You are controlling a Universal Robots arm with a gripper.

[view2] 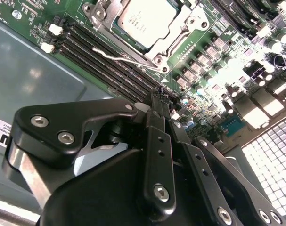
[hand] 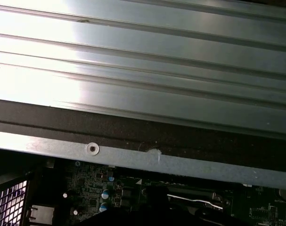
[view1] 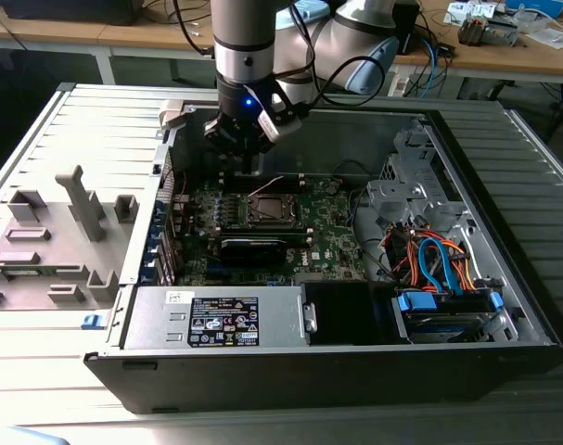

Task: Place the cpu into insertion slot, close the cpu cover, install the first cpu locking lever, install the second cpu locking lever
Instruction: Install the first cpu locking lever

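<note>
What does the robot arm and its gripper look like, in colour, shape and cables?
The arm is a thick silver-grey tube with a rounded joint and a small blue light near the wrist. Black cables run along it. The gripper is matte black, built of flat linked bars with round silver screw heads, and narrows into slim black fingers.

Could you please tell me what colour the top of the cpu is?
Silver-grey metal; the cpu shows best in the second wrist view.
</note>
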